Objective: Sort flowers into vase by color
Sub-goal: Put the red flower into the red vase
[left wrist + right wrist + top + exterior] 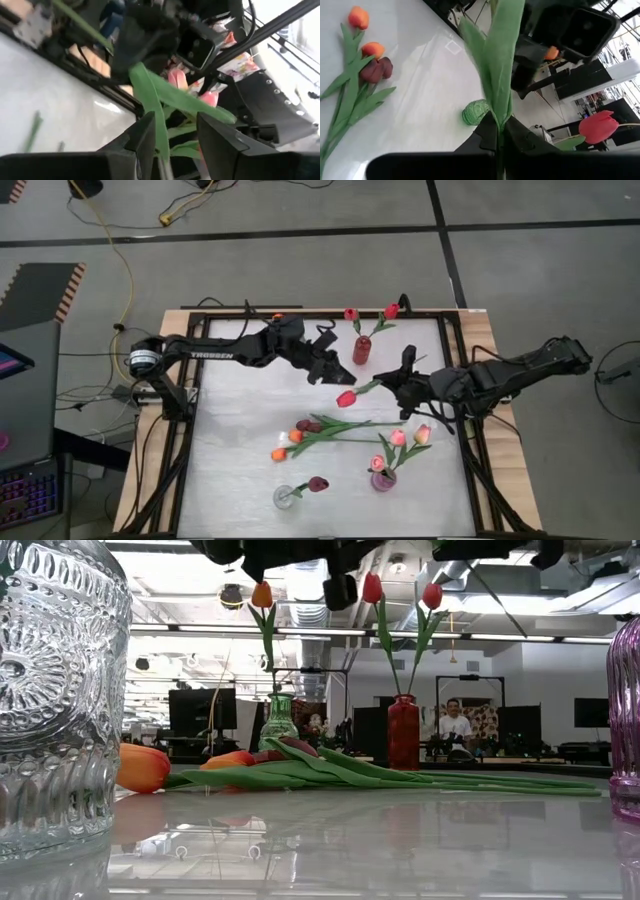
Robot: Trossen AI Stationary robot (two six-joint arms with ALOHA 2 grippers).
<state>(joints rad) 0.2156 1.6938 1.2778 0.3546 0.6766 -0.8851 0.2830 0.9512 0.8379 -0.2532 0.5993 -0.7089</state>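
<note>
A robotics lab: behind the left gripper (327, 370) lie floor cables (115, 240); beyond it, monitors (196, 712), exposed ceiling ducts (300, 585) and a seated person (455, 725).

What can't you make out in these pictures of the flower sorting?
- Green vase: high view, largely hidden under the left arm.
- Left gripper: low view, cut off by the top edge.
- Right gripper: the red tulip stem's clamped part is hidden by the fingers.
- Person: low view, too small for detail.
</note>
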